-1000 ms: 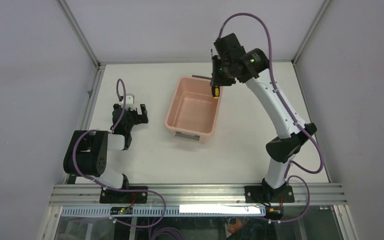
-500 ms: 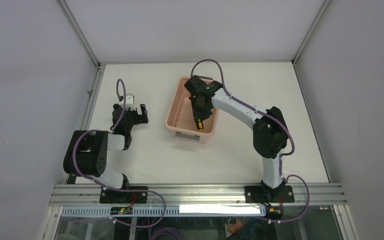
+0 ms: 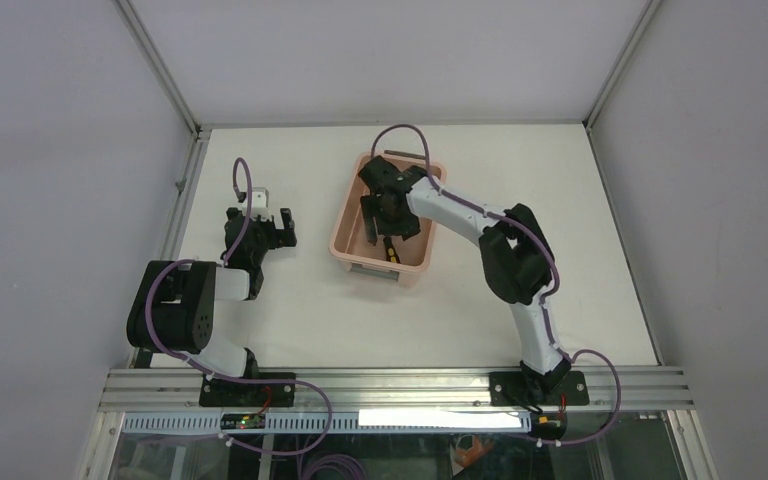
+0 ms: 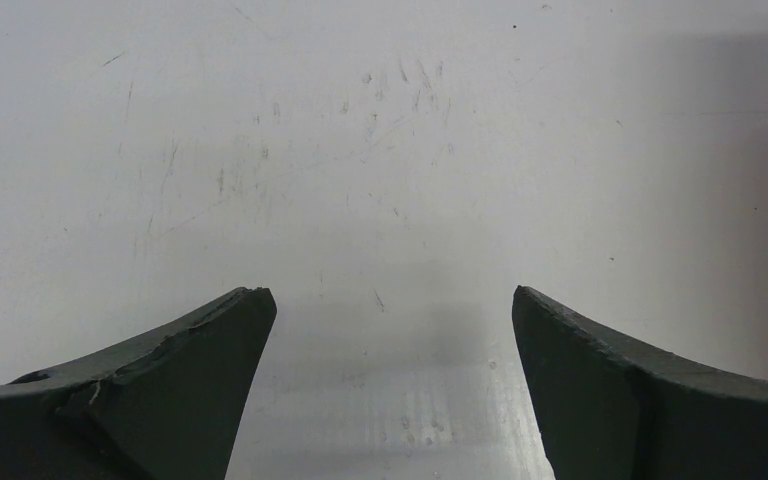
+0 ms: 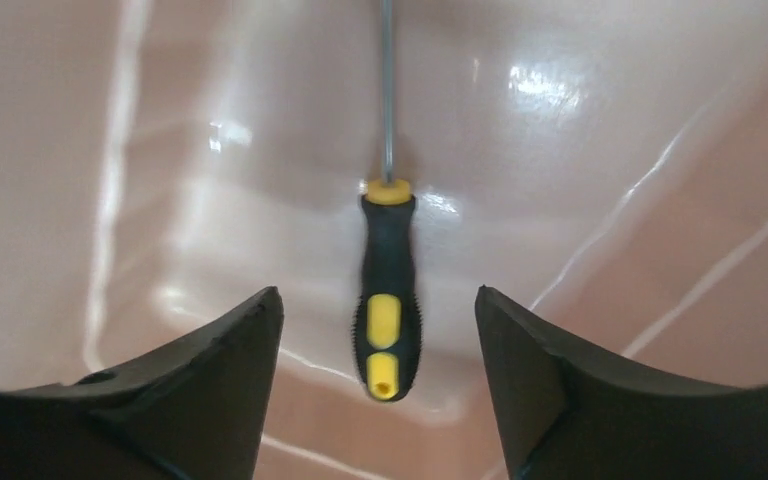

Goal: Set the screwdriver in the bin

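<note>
Right gripper (image 3: 384, 214) is reaching down inside the bin (image 3: 343, 216), jaws standing wide apart, clamping nothing. In the right wrist view the screwdriver (image 5: 388, 262) is lying flat on the bin floor, in the gap between the jaws and touching neither. Its black handle with yellow inserts is pointing toward the camera and the thin shaft is running away from it. The shaft tip is getting cut off by the top edge of that view. In the top view the arm is covering most of the screwdriver (image 3: 391, 253); only a bit of handle is showing close to the bin's near wall. Glare is streaking the glossy pink bin wall (image 5: 660, 160). Left gripper (image 3: 271, 229) is sitting well apart from the bin, off to its left, jaws spread, holding nothing. In its wrist view the left gripper (image 4: 390, 300) is facing the scratched white table (image 4: 360, 150); cannot tell whether the tips are touching it.
</note>
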`<state>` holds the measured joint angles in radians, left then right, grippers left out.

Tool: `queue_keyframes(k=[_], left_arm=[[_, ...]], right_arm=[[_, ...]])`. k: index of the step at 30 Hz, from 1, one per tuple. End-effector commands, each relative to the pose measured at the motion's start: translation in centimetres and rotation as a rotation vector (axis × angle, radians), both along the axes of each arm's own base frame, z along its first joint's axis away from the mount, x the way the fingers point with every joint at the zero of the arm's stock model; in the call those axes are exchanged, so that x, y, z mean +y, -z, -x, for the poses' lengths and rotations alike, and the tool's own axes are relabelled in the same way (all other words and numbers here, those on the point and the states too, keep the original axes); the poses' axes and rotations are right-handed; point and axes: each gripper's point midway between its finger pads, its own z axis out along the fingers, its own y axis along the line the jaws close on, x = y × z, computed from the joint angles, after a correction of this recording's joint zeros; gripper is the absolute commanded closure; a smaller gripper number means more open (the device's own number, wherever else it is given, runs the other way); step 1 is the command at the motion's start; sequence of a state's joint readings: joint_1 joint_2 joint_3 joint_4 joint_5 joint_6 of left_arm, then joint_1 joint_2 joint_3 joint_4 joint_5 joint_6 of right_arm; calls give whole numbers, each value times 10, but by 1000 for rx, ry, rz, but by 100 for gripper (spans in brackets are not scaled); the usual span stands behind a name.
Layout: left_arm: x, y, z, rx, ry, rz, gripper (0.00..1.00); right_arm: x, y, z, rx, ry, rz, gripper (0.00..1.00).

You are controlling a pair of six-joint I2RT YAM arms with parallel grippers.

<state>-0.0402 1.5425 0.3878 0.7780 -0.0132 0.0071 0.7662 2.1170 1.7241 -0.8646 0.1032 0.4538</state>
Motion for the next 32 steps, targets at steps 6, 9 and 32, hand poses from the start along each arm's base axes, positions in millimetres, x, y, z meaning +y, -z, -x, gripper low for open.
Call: queue_keyframes(k=[6, 9, 32], left_arm=[[-8, -17, -3, -56, 25, 24, 1], [-8, -17, -3, -56, 25, 24, 1], [-8, -17, -3, -57, 25, 24, 1]], right_arm=[[-36, -194, -26, -371, -20, -84, 1], [-84, -203, -30, -378, 51, -40, 1], [-336, -192, -32, -493, 618, 19, 1]])
